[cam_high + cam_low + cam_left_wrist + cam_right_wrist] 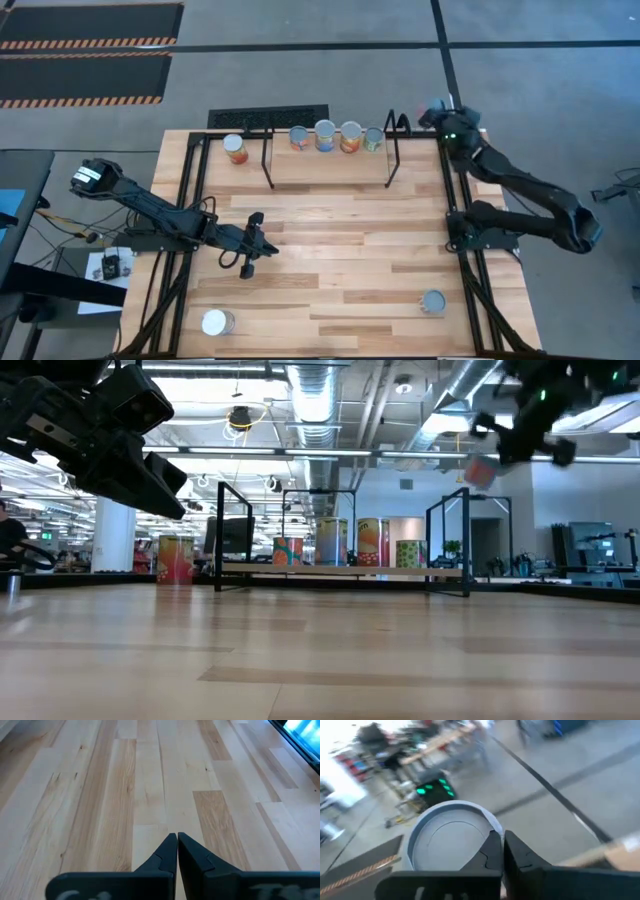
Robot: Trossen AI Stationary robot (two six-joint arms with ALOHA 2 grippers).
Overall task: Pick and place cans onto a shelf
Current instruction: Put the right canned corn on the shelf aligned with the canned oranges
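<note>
Carrying a can (451,836) clenched in its tips, the right end effector (437,113) hangs raised beside the shelf's (330,165) right end, likely lining up next to four cans already there; the left end effector (247,268) waits closed over the worktop (340,250)

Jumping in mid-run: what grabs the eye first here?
The row of four cans on the shelf at the table's far edge. The right gripper is raised near the shelf's right end, holding a can. Two cans wait near the front edge.
</note>
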